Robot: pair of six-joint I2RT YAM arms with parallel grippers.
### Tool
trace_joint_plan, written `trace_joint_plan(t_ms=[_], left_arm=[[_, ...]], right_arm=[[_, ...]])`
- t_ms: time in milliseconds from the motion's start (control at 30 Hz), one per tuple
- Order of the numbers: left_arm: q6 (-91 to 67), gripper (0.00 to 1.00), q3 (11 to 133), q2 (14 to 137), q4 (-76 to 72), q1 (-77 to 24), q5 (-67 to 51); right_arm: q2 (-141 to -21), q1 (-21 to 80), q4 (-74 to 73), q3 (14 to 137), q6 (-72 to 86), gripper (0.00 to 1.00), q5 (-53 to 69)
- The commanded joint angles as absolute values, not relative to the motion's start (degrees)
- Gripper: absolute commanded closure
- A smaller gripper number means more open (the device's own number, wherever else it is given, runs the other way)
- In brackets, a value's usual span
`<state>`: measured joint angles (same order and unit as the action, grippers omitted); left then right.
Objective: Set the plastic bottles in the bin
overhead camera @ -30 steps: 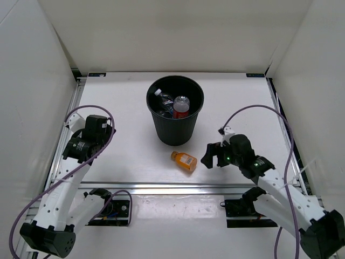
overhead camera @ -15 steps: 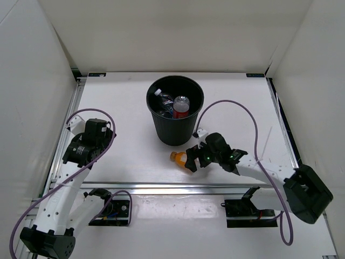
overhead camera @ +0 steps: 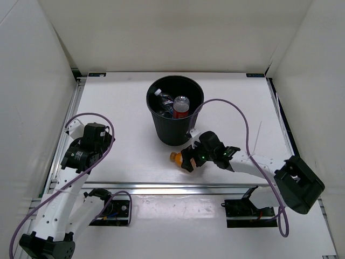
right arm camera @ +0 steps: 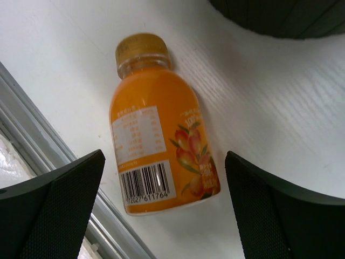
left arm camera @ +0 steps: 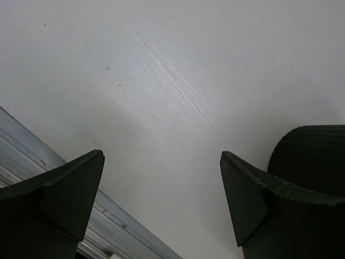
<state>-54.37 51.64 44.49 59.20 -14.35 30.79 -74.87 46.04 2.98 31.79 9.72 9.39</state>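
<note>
right tool: spread, touching nothing | short orange plastic bottle: lying on white worktop between its jaws | left tool: spread

White table, metal rail, white walls

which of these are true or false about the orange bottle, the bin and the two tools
1. The orange bottle lies on its side on the table. True.
2. The right tool is shut on the orange bottle. False: its fingers stand apart on either side of it, with gaps showing.
3. The bin has nothing in it. False: a red-labelled bottle and at least one more are inside.
4. The left tool is open and holds nothing. True.
</note>
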Motion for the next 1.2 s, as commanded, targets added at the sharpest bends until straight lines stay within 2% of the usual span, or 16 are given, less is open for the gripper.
trace_joint_plan(t_ms=[0,67,200,267,367,400,500,533,700,733,767,833,933,1000,1167], left_arm=[[-53.79,0.00,50.80,43.33,60.29,-13.97,31.90],[-53.79,0.00,50.27,43.33,60.29,-13.97,31.90],[-53.26,0.00,50.27,43.33,60.29,-13.97,31.90],[-52.56,0.00,50.80,43.86,60.82,-13.97,32.43],[-51.42,0.00,50.80,43.86,60.82,-13.97,32.43],[-51.42,0.00,50.80,43.86,60.82,-13.97,32.43],[-50.89,0.00,50.80,44.38,61.43,-13.97,32.43],[-51.50,0.00,50.80,44.38,61.44,-13.97,32.43],[-53.69,0.00,49.31,42.55,61.96,-13.97,32.96],[-54.75,0.00,48.61,42.54,61.96,-13.97,32.96],[-54.76,0.00,48.60,42.02,61.96,-13.97,32.96],[-56.16,0.00,47.38,42.01,61.96,-13.97,32.96],[-56.95,0.00,46.24,41.40,60.65,-13.97,32.96],[-57.48,0.00,46.23,41.40,60.04,-13.97,33.48],[-57.48,0.00,46.23,41.40,58.80,-13.97,33.49]], right_arm=[[-75.32,46.32,4.39,34.63,6.94,0.04,10.02],[-74.80,46.32,4.39,34.63,5.72,0.00,9.50],[-76.02,46.32,4.39,35.85,4.40,0.00,10.71],[-77.78,46.32,4.39,36.47,3.87,0.04,11.77],[-79.10,46.32,5.00,36.47,3.87,0.13,12.83],[-79.71,46.84,5.01,36.47,3.87,0.20,12.83],[-79.72,46.85,3.17,36.47,3.87,0.31,13.62],[-79.72,46.85,2.29,36.47,3.87,0.32,13.62],[-71.05,46.85,-4.99,33.66,5.00,0.45,11.87],[-69.54,46.85,-6.75,33.66,5.01,0.53,12.47],[-67.96,46.85,-11.03,33.66,5.88,0.56,13.18],[-63.03,47.46,-15.18,36.63,7.03,0.61,13.71],[-56.70,50.27,-23.18,40.85,8.96,0.64,10.91],[-53.98,52.03,-28.70,48.31,8.96,0.67,8.19],[-59.21,52.73,-35.85,69.57,5.11,0.68,1.08]])
